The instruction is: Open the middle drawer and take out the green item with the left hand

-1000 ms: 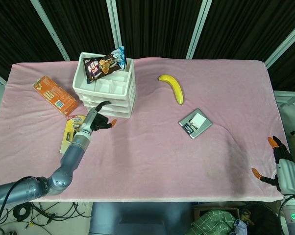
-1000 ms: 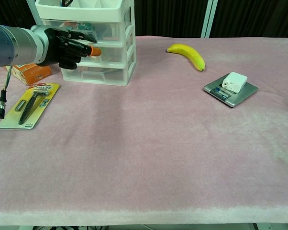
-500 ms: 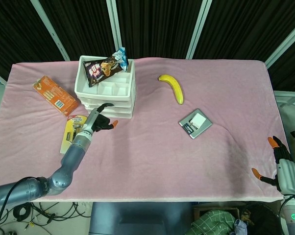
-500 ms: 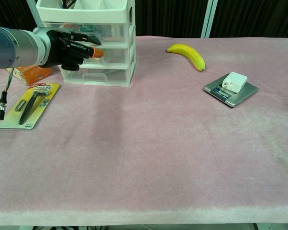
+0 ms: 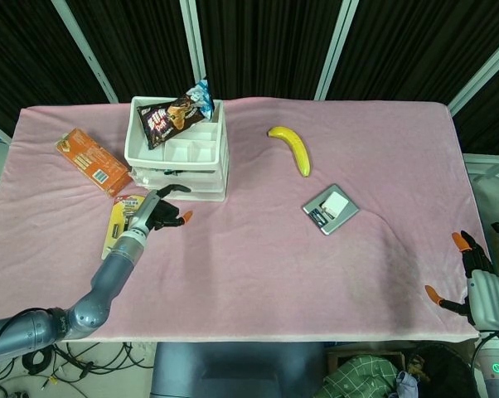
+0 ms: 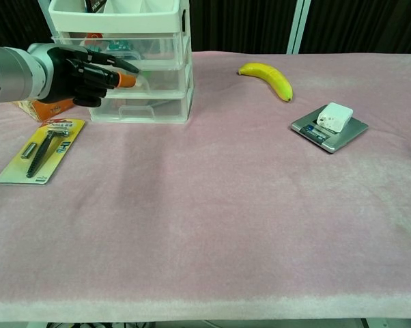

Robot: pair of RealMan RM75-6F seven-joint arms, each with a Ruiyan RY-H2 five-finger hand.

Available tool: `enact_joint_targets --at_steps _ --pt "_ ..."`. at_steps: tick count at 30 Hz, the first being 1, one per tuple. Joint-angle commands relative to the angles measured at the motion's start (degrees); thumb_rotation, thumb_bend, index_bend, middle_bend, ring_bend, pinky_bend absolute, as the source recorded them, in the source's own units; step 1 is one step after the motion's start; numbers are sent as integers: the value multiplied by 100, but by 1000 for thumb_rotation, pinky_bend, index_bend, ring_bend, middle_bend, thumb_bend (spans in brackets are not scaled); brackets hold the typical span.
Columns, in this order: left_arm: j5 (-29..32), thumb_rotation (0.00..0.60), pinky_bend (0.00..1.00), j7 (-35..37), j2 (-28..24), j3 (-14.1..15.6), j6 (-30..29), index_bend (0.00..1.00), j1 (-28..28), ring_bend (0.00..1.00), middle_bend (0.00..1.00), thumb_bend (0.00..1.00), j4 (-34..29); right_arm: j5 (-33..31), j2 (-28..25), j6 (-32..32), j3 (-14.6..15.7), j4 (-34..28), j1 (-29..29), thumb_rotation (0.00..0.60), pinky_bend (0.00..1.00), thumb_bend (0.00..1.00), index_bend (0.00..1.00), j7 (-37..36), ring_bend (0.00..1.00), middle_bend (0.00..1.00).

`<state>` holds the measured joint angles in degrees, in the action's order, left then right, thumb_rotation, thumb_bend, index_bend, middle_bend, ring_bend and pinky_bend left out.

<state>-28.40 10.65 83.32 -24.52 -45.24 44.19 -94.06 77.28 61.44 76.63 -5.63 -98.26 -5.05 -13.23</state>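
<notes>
A white drawer unit (image 5: 183,157) (image 6: 161,102) with clear fronts stands at the back left of the pink table. Something teal-green and orange (image 6: 118,46) shows through the clear drawer just under the top tray. That drawer looks slightly open. My left hand (image 5: 158,214) (image 6: 82,70) is at the unit's front, level with the middle drawer (image 6: 158,80). One finger reaches onto that front and the orange-tipped thumb sits below it. It holds nothing. My right hand (image 5: 475,278) hangs off the table's near right corner, fingers spread and empty.
A snack bag (image 5: 176,112) lies in the unit's top tray. An orange box (image 5: 94,160) (image 6: 52,107) and a yellow tool card (image 5: 121,225) (image 6: 41,149) lie left of the unit. To its right lie a banana (image 5: 291,149) (image 6: 267,78) and a small scale (image 5: 330,209) (image 6: 328,130).
My left hand has drawn back toward me and to the left along the unit's front. The drawer unit has shifted slightly left. The right hand has stayed still.
</notes>
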Motion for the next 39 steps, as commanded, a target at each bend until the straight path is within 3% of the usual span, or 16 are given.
enact_joint_targets --at_steps 1,8,12,19,25,32,39 --pt "-61 600 959 41 -54 34 22 293 -56 994 1000 344 -63 1 1 2 0 -1 0 600 123 118 0 4 0 0" --pt "-568 600 959 94 -265 182 -65 294 -300 994 1000 343 -352 -2 0 10 -2 -1 5 600 123 118 0 7 0 0" --pt "-1769 600 959 -537 -414 506 -797 291 -441 994 1000 343 -558 0 1 0 -1 0 1 600 123 118 0 -2 0 0" --pt "-2569 600 959 -1639 -576 736 -1455 280 -339 994 1000 344 -602 -2 -9 -17 1 -16 -2 600 123 118 0 -22 0 0" --pt "-2209 600 959 -2567 -721 636 -1603 262 -64 994 1000 342 -757 0 -9 -13 2 -25 0 600 123 119 0 -26 0 0" --pt "-1174 600 959 -3671 -721 616 -1652 261 360 994 1000 342 -749 -21 -17 -19 -8 -22 0 600 123 118 0 -49 0 0" --pt "-715 600 966 -4004 -562 665 -1715 261 546 997 1000 342 -590 -29 -17 -29 -10 -13 -3 600 123 118 0 -54 0 0"
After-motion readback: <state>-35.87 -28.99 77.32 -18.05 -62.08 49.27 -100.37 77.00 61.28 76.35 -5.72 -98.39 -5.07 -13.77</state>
